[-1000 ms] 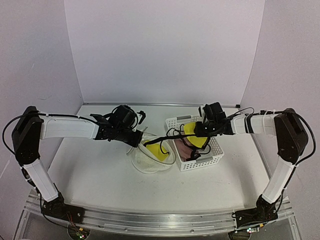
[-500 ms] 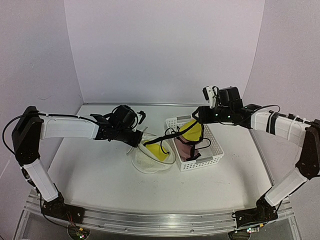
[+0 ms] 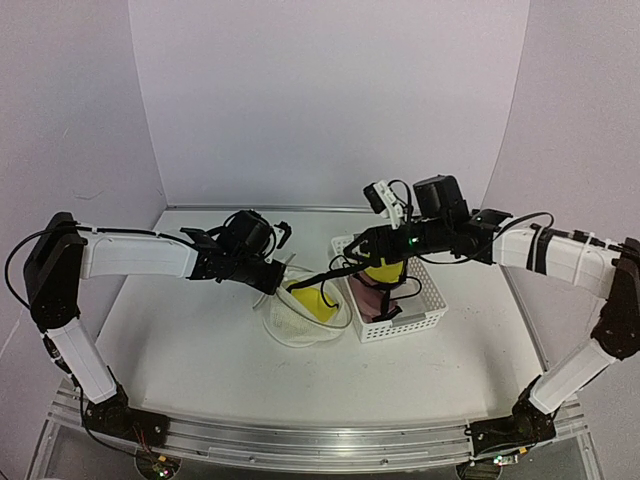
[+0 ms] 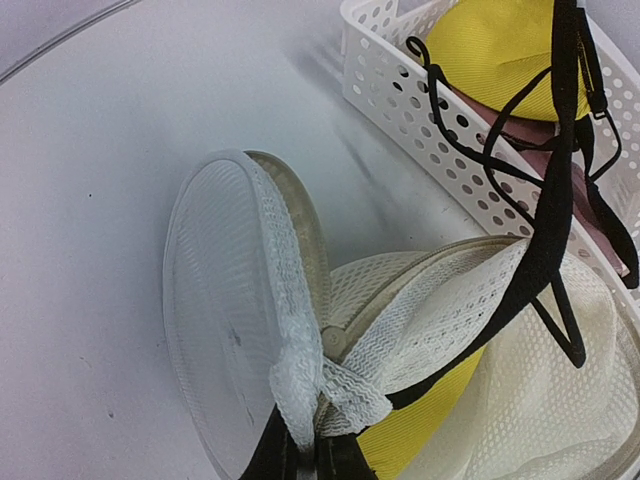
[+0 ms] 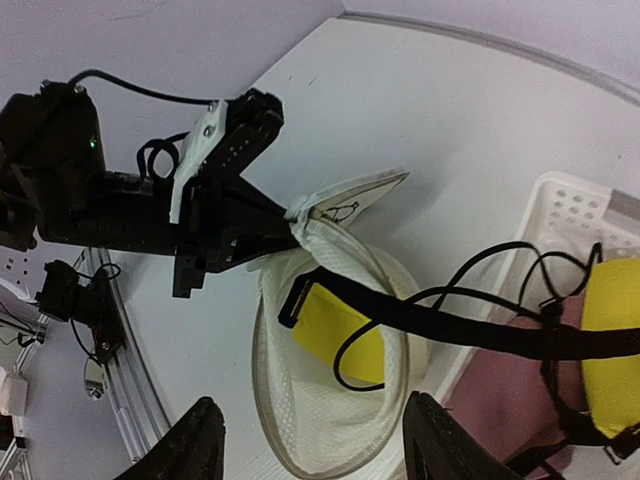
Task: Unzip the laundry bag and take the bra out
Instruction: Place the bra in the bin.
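The left fingers (image 4: pixel 338 462) are pressed together, pinching the laundry bag's (image 4: pixel 560 400) mesh rim beside its lid. The right fingers (image 5: pixel 205 445) hover spread, holding nothing. The bra (image 4: pixel 490 55) has one yellow cup in the bag on the table (image 3: pixel 180 340) and the other in the white basket (image 3: pixel 432 312), with a black strap stretched between them.

A white table (image 3: pixel 190 345) sits enclosed on three sides by plain, pale lilac-white panels: the back wall (image 3: pixel 320 100), the left wall (image 3: pixel 70 120) and the right wall (image 3: pixel 590 120). Light is soft and even (only faint shadows on the tabletop). A slotted aluminium rail (image 3: pixel 300 437) runs along the table's near edge.
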